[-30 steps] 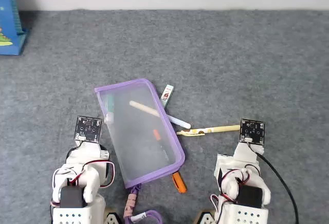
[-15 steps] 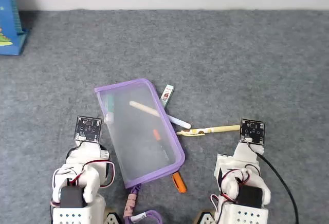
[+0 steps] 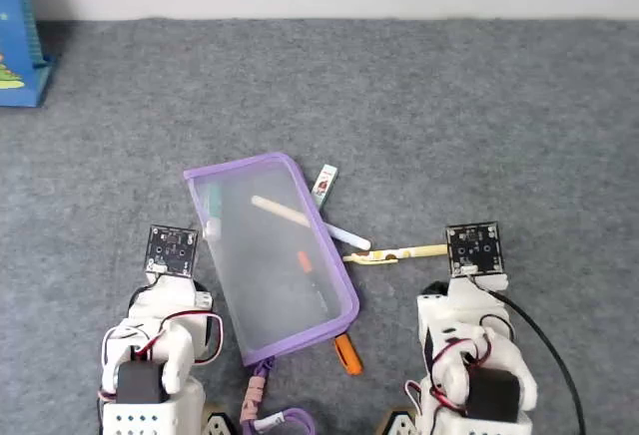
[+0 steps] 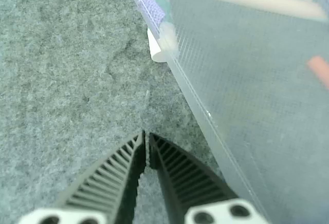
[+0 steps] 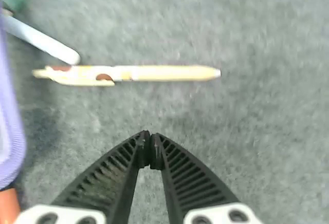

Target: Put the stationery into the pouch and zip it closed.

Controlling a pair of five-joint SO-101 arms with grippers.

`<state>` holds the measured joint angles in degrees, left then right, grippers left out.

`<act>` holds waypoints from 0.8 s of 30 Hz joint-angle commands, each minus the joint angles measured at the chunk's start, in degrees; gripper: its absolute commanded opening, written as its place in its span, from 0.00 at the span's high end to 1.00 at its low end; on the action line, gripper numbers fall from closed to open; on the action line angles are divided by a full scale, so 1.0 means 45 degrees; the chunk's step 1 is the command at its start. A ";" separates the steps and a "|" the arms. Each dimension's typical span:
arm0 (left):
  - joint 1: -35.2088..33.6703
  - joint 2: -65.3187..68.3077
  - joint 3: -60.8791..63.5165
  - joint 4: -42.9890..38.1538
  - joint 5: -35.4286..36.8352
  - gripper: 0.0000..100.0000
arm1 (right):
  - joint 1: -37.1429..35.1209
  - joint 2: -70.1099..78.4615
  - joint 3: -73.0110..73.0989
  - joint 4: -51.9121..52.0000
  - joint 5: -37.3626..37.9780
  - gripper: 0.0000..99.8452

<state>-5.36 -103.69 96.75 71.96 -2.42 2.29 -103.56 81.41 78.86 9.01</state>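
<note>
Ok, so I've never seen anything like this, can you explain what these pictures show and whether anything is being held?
These are two small robot arms at a grey table. One picture looks down from above; the other two come from cameras on each arm's wrist. The left gripper sits beside a clear pouch with purple edging and pens under it. The right gripper points at a yellow pen lying outside it. An orange marker also lies outside. Both grippers are shut and hold nothing.
</note>
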 commanded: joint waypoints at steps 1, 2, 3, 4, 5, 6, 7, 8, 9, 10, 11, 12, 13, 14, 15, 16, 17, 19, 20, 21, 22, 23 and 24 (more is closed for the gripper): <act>-0.0039 -0.0137 -0.0068 0.0059 -0.0039 0.99 | -0.0694 0.0264 -0.1211 0.0068 0.0098 0.99; -0.0039 -0.0137 -0.0068 0.0059 -0.0039 0.99 | -0.0811 0.0557 -0.1387 0.0068 0.0098 0.99; -0.0039 -0.0137 -0.0068 0.0059 -0.0039 0.99 | -0.0889 0.0967 -0.1602 0.0029 0.0098 0.99; -0.0039 -0.0137 -0.0068 0.0059 -0.0039 0.99 | -0.0987 0.1514 -0.1895 -0.0029 0.0078 0.99; -0.0039 -0.0137 -0.0068 0.0059 -0.0039 0.99 | -0.1084 0.2159 -0.2286 -0.0049 0.0078 0.99; -0.0039 -0.0137 -0.0068 0.0059 -0.0039 0.99 | -0.1162 0.2940 -0.2833 -0.0049 0.0078 0.99; -0.0039 -0.0137 -0.0068 0.0059 -0.0039 0.99 | -0.1280 0.3839 -0.3458 -0.0049 0.0000 0.99; -0.0039 -0.0137 -0.0068 0.0059 -0.0039 0.99 | -0.1436 0.4757 -0.4122 0.0068 -0.0215 0.99; -0.0039 -0.0137 -0.0068 0.0059 -0.0039 0.99 | -0.1670 0.5753 -0.4708 0.0107 -0.0469 0.99; -0.0039 -0.0137 -0.0068 0.0059 -0.0039 0.99 | -0.1983 0.6789 -0.5236 0.0127 -0.0684 0.99; -0.0039 -0.0137 -0.0068 0.0059 -0.0039 0.99 | -0.2354 0.7863 -0.5763 0.0147 -0.0899 0.99; -0.0039 -0.0137 -0.0068 0.0059 -0.0039 0.99 | -0.2784 0.8938 -0.6252 0.0166 -0.1153 0.99; -0.0039 -0.0137 -0.0068 0.0059 -0.0039 0.99 | -0.3214 0.9973 -0.6720 0.0166 -0.1504 0.99; -0.0039 -0.0137 -0.0068 0.0059 -0.0039 0.99 | -0.3643 1.0989 -0.7131 0.0166 -0.1836 0.99; -0.0039 -0.0137 -0.0068 0.0059 -0.0039 0.99 | -0.4015 1.1868 -0.7463 0.0029 -0.2149 0.99; -0.0039 -0.0137 -0.0068 0.0059 -0.0039 0.99 | -0.4386 1.2786 -0.7834 -0.0068 -0.2422 0.99; -0.0039 -0.0137 -0.0068 0.0059 -0.0039 0.99 | -0.4737 1.3587 -0.8205 -0.0107 -0.2637 0.99; -0.0039 -0.0137 -0.0068 0.0059 -0.0039 0.99 | -0.5363 1.4916 -0.8850 -0.0147 -0.2950 0.99; -0.0039 -0.0137 -0.0068 0.0059 -0.0039 0.99 | -0.5675 1.5463 -0.9182 -0.0147 -0.3087 0.99; -0.0039 -0.0137 -0.0068 0.0059 -0.0039 0.99 | -0.5968 1.5893 -0.9495 -0.0127 -0.3126 0.99; -0.0039 -0.0137 -0.0068 0.0059 -0.0039 0.99 | -0.6281 1.6264 -0.9709 -0.0127 -0.3145 0.99; -0.0039 -0.0137 -0.0068 0.0059 -0.0039 0.99 | -0.6535 1.6576 -0.9866 -0.0127 -0.3145 0.99; -0.0039 -0.0137 -0.0068 0.0059 -0.0039 0.99 | -0.6808 1.6811 -0.9963 -0.0127 -0.3145 0.99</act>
<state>-5.36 -103.69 96.75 71.96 -2.42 -25.05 -31.12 41.23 78.86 -4.35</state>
